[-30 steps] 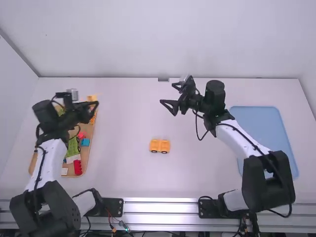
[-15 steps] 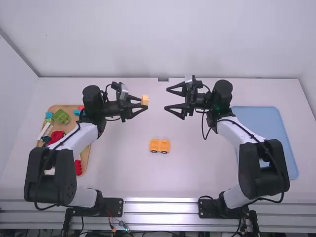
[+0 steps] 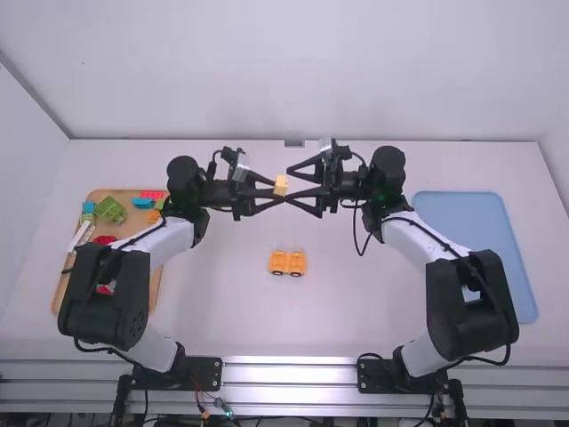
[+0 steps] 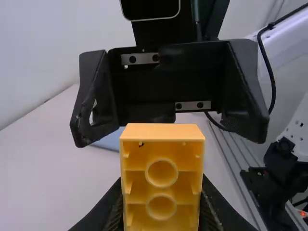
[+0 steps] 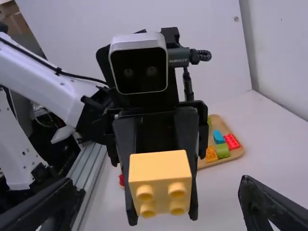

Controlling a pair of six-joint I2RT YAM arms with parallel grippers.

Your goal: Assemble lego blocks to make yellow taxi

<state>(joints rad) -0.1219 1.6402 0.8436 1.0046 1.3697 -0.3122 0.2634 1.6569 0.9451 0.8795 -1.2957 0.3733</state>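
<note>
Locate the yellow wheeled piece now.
In the high view, the yellow wheeled piece sits on the table, between the brown tray on the left and the blue tray on the right.

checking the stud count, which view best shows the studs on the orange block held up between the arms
The right wrist view: it faces the block up close, with four studs visible. The left wrist view shows its hollow underside instead; in the high view it is too small to make out studs.

Yellow block (image 3: 281, 185), studs sideways, in left pincer (image 3: 279, 193), wheeled yellow assembly (image 3: 287, 261), upright on table (image 3: 222, 311)
</note>
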